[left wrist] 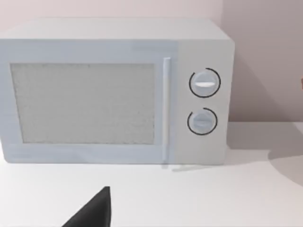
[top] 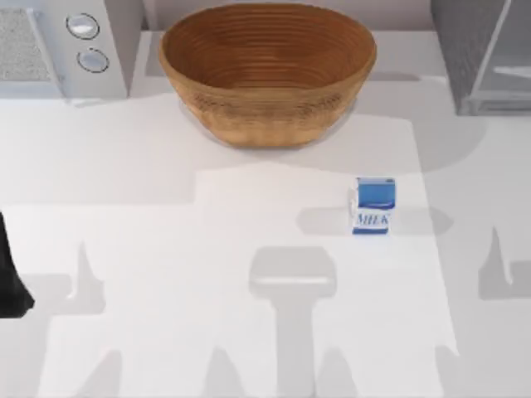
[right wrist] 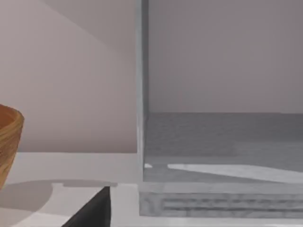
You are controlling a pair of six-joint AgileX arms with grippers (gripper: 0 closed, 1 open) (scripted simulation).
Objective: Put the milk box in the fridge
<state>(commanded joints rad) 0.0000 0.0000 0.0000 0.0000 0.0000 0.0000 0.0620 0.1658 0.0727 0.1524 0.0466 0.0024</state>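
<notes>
The fridge (top: 481, 50) is cut off at the table's (top: 249, 249) far right corner. The milk box (top: 372, 205) stands upright, well in front of the basket (top: 267, 70), with bare tabletop all around. The microwave (top: 58, 46) is seen left of the basket.

Bright, even light throughout, flat and soft, without glare or hot spots. On the white table (top: 249, 215), pale grey shadows with fairly clean edges: a broad band along the far side beneath the basket (top: 267, 70), a small pool around the milk box (top: 372, 206), pointed spikes and a T-shaped patch toward the near edge. Slight softness overall, lettering on the carton a little fuzzy. In the left wrist view, faint shadow under the microwave (left wrist: 113, 90). In the right wrist view, dim interior inside the fridge (right wrist: 218, 142), crossed by one pale streak.
</notes>
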